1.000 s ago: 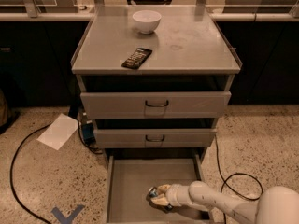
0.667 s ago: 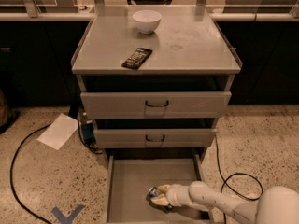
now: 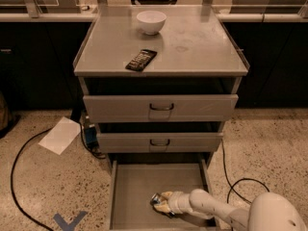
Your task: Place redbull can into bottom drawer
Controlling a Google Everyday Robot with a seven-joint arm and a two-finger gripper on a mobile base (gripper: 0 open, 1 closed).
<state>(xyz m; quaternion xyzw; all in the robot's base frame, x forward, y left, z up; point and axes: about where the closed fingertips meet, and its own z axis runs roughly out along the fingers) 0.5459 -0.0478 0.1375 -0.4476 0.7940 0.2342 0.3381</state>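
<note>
Pale robot hand (image 3: 162, 204) low inside open bottom grey metal drawer (image 3: 130, 186), clasping slim blue-and-silver metal can (image 3: 156, 199) near drawer floor. On grey cabinet surface (image 3: 192, 47): flat dark wrapper (image 3: 141, 59), white bowl (image 3: 151, 21).

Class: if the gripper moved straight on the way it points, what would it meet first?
The can, right at the tip of the gripper; beyond it, probably the floor of the bottom drawer.

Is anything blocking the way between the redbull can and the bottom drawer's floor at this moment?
Nothing visible stands in the way. The redbull can sits at the tip of the gripper, already inside the open bottom drawer, low over its grey floor. No other object shows in that drawer.
</note>
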